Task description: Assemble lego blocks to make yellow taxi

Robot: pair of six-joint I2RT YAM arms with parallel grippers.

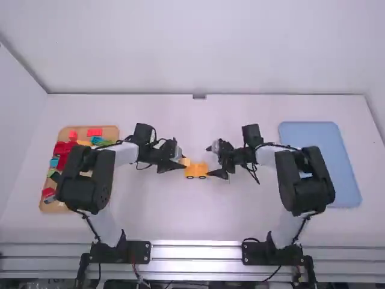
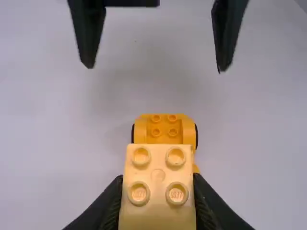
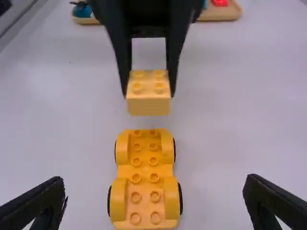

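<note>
My left gripper (image 1: 184, 164) is at the middle of the table, shut on a yellow block (image 1: 186, 161). In the left wrist view that block (image 2: 158, 187), light yellow with four studs, sits between the fingers of the left gripper (image 2: 158, 199). The orange-yellow wheeled base (image 1: 197, 170) stands on the table; in the right wrist view the base (image 3: 145, 177) shows studs along its middle, with the held block above and beyond its far end. My right gripper (image 1: 215, 170) is open at the base's right side; its fingers (image 3: 41, 206) stand wide on either side of the base.
On the far left lies a wooden tray (image 1: 45, 206) with red, blue and green blocks. A blue tray (image 1: 346, 162) lies on the far right, partly under the right arm.
</note>
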